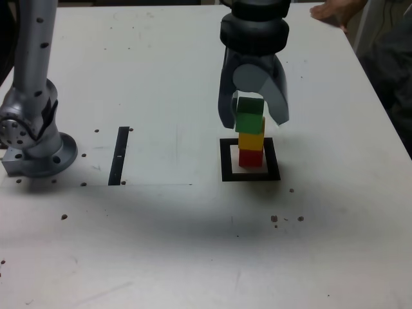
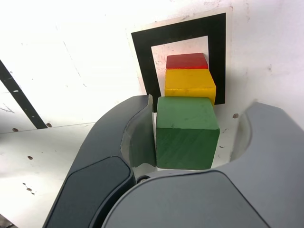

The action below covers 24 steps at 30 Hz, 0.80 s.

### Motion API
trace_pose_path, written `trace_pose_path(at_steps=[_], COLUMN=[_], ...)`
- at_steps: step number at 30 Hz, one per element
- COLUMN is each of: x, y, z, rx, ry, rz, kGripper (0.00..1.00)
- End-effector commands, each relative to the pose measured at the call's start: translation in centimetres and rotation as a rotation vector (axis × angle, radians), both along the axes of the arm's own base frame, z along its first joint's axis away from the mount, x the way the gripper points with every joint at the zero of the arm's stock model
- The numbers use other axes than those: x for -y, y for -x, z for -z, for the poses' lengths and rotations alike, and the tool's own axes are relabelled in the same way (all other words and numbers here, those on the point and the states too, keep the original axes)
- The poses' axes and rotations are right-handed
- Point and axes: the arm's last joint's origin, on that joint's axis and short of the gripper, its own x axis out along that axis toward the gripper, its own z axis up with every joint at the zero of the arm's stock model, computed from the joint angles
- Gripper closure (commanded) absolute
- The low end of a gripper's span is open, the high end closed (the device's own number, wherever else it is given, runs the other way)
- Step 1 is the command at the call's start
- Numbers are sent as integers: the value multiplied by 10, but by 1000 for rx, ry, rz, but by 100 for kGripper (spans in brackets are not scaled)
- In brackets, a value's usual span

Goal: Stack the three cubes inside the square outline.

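Three-high tower stands in the outline, jaws spread around its top

On the counter (image 1: 161,244), the red cube (image 1: 251,158) sits inside the square outline (image 1: 226,168), with the yellow cube (image 1: 251,141) on it and the green cube (image 2: 186,147) on top. In the exterior view, the black strip (image 1: 118,154) lies at nine o'clock from the outline and a person's hand (image 1: 338,11) is near one o'clock.

The jaws stand wide, one to either side of the green cube: one is very close to it, the other clearly apart. The step in hand looks like the release of the last cube, the stacking all but done. Next calls for a straight, slow lift clear of the tower; any sideways drift could let the nearer jaw knock the green cube off.

Whether that jaw touches the cube, I cannot tell. Both views foreshorten the stack, so how squarely the faces meet is hard to judge. The upper arm is cut off at twelve o'clock in the exterior view.
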Motion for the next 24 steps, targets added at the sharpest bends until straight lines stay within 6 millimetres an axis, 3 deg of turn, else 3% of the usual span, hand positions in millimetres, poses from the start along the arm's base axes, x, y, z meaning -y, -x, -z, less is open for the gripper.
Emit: trace_pose_path(at_steps=[1,12,24], x=[1,-1,-6], y=[0,10,61], z=[-2,-12,-41], rx=[12,44,80], ry=[1,-12,-60], rz=[1,2,-44], kGripper=[0,0,0])
